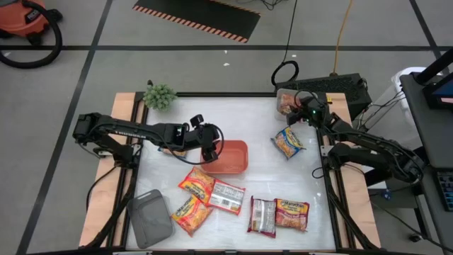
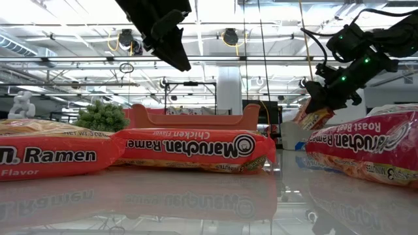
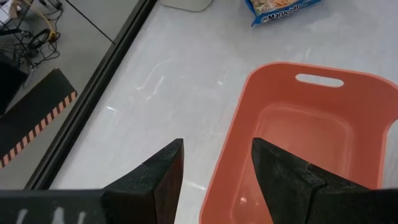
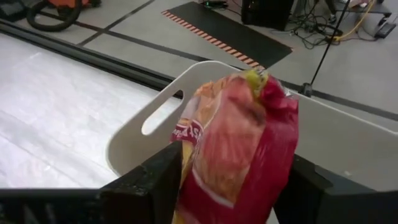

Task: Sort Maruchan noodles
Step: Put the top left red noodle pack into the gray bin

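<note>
The right tool (image 4: pixel 227 180) is letting go of a red-pink noodle packet (image 4: pixel 233 143), which hangs between its fingers just above the clear tray (image 4: pixel 155 106) at the bench's (image 1: pixel 262 120) far right corner. The left tool (image 3: pixel 214 168) is released and holds nothing, poised over the left side of the red tray (image 3: pixel 311 124). A blue-yellow packet (image 1: pixel 288 142) lies on the bench between the two tools; five more packets lie nearer the front edge.

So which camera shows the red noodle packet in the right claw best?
The right wrist view: the red packet fills it, in the opening right claw over the pale tray. The high view shows it tiny; the low view shows it hanging; the left wrist view misses it.
</note>
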Tool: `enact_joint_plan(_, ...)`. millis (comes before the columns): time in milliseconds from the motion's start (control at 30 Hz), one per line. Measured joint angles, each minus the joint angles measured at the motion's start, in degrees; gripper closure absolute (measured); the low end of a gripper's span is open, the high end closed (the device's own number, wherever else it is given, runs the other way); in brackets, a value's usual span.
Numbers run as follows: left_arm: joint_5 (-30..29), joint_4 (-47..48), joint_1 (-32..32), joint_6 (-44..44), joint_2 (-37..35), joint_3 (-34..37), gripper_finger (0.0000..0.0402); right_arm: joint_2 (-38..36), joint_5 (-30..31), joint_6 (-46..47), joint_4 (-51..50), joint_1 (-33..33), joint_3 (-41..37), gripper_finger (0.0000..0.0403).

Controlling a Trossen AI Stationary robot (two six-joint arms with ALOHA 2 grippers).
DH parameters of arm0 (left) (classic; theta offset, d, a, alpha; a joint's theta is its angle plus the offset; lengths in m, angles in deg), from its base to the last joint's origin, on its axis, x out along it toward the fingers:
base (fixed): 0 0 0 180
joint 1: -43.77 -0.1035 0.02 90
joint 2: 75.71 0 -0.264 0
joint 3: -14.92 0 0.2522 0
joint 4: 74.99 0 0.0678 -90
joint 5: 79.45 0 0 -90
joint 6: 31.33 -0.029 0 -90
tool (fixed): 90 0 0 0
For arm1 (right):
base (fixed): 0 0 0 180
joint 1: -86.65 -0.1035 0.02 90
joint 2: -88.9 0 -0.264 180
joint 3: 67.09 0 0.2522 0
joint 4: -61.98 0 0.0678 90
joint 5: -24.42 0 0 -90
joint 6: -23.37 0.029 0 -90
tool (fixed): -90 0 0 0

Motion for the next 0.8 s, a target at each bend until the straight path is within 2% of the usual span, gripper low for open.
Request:
enact_joint_plan(200, 0.0, -0.3, 0.0, 0.0, 0.0, 0.0, 0.0206, 0.0, 5.9, -2.9, 0.1, 0.0, 0.0, 0.0175)
enact_joint_plan(367, 0.0, -0.4, 0.0, 0.0, 0.0, 0.0, 0.0206, 0.0, 7.5, -3.3, 0.1, 0.0, 0.0, 0.0163)
enact_joint_plan(467, 0.0, -0.4, 0.0, 0.0, 0.0, 0.0, 0.0206, 0.0, 10.5, -3.4, 0.1, 0.0, 0.0, 0.0164)
enact_joint_plan(800, 0.0, -0.3, 0.0, 0.0, 0.0, 0.0, 0.0206, 0.0, 12.3, -4.8, 0.4, 0.0, 0.0, 0.0184)
